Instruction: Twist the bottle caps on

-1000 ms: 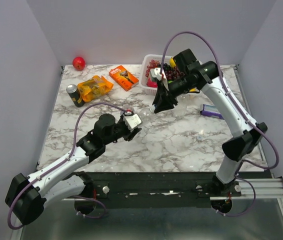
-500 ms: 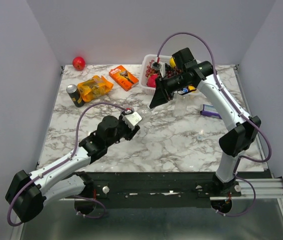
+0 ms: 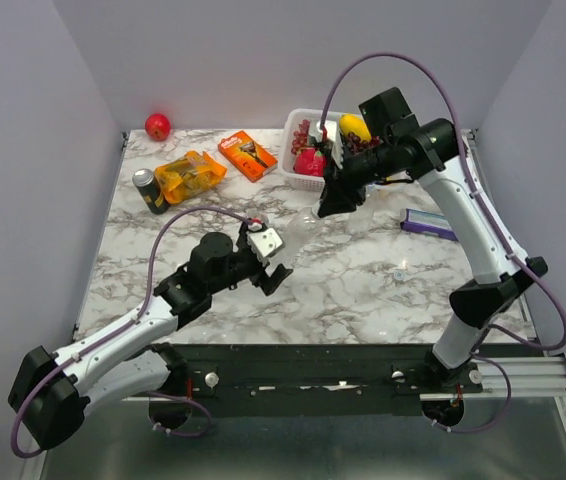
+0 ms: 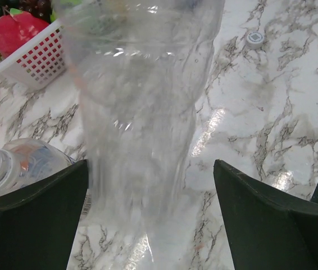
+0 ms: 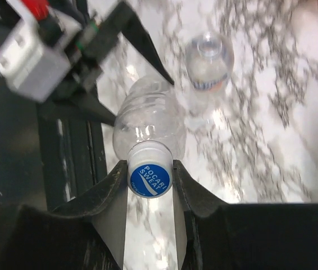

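Observation:
A clear bottle (image 5: 146, 125) hangs under my right gripper (image 5: 150, 169), which is shut on the blue bottle cap (image 5: 150, 180) sitting on its neck. In the left wrist view the same bottle (image 4: 142, 124) is a blur between the wide-open fingers (image 4: 30, 214) of my left gripper (image 4: 150, 169). A second bottle (image 5: 208, 61), open-necked with a pale label, stands just beyond it and also shows beside my left finger (image 4: 13, 166). A loose cap (image 4: 254, 38) lies on the marble, right of centre (image 3: 399, 274). From above, my right gripper (image 3: 331, 205) is mid-table and my left gripper (image 3: 271, 262) is below and left of it.
A white basket (image 3: 298, 165) of fruit stands at the back. A purple box (image 3: 428, 222) lies to the right. At the back left are an orange razor pack (image 3: 247, 154), an orange packet (image 3: 189, 175), a dark can (image 3: 148, 190) and a red fruit (image 3: 157, 126).
My left gripper has sprung open and let go of the bottle. The right arm has swung right and back, with the capped bottle in its jaws.

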